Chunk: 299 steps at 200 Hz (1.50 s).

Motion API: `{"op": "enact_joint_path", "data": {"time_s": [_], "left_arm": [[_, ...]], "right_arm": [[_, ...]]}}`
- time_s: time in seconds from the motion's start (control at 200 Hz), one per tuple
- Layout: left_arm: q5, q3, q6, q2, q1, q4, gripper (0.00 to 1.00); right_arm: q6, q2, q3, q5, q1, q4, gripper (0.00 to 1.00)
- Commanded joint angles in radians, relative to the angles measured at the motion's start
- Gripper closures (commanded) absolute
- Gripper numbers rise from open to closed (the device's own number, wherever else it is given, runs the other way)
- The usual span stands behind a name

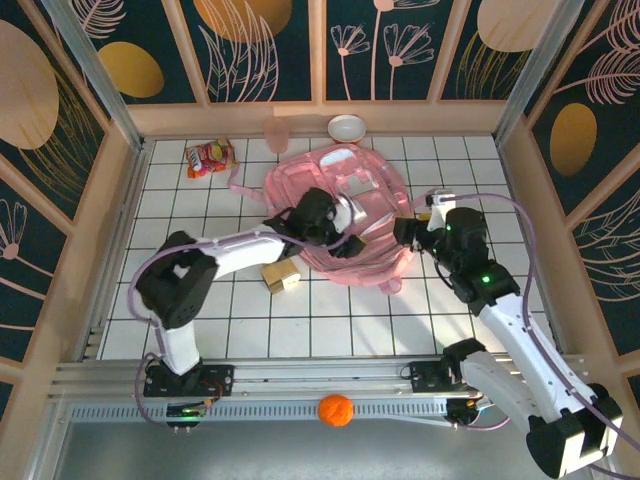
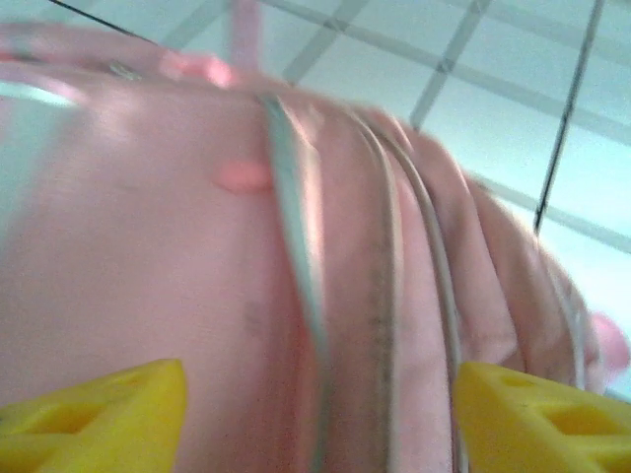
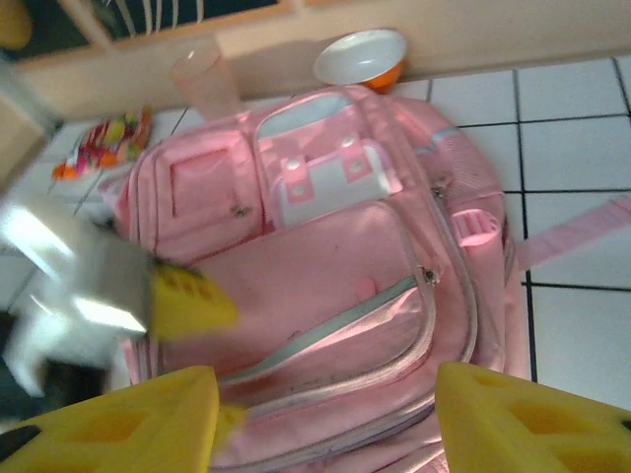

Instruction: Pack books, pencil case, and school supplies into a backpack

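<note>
The pink backpack point(image 1: 375, 200) lies flat mid-table, front pockets up. My left gripper point(image 1: 340, 240) hovers over its near front part, open, its yellow fingers point(image 2: 99, 414) spread wide over blurred pink fabric point(image 2: 148, 246) and zip trims. My right gripper point(image 1: 402, 235) sits at the backpack's right edge, open, with the lower front pocket point(image 3: 325, 266) and its gaping zip between the fingers point(image 3: 532, 424). A yellow finger of the left gripper point(image 3: 187, 296) shows blurred over that pocket. A tan block of the school supplies point(image 1: 281, 276) rests on the tiles under the left arm. The books and the pencil case are out of view.
A red-and-yellow snack packet point(image 1: 210, 158), a pink cup point(image 1: 276, 133) and a white-and-orange bowl point(image 1: 347, 127) stand along the back wall. An orange ball point(image 1: 336, 410) lies on the front rail. Wooden walls enclose the tiled table point(image 1: 200, 310).
</note>
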Motion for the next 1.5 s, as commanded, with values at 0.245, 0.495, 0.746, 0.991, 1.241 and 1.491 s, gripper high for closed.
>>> {"op": "enact_joint_path", "data": {"time_s": [0.245, 0.495, 0.746, 0.991, 1.241, 1.491], "left_arm": [[-0.038, -0.270, -0.362, -0.329, 0.216, 0.235, 0.17], [-0.025, -0.510, -0.487, -0.433, 0.308, 0.356, 0.17], [-0.073, -0.585, -0.544, -0.451, 0.338, 0.403, 0.17], [-0.045, -0.599, -0.562, -0.434, 0.339, 0.428, 0.18], [-0.038, -0.609, -0.559, -0.446, 0.339, 0.424, 0.19], [0.032, -0.579, -0.561, -0.441, 0.339, 0.409, 0.20]], "right_arm": [[-0.584, 0.251, 0.095, -0.047, 0.167, -0.097, 0.29], [-0.843, 0.500, 0.109, -0.016, 0.252, -0.114, 0.25], [-0.892, 0.626, 0.096, -0.030, 0.264, -0.041, 0.25], [-0.933, 0.693, 0.048, 0.054, 0.264, 0.061, 0.27], [-0.998, 0.636, 0.008, 0.253, 0.309, 0.153, 0.66], [-1.037, 0.464, 0.201, 0.129, 0.280, -0.048, 1.00]]}}
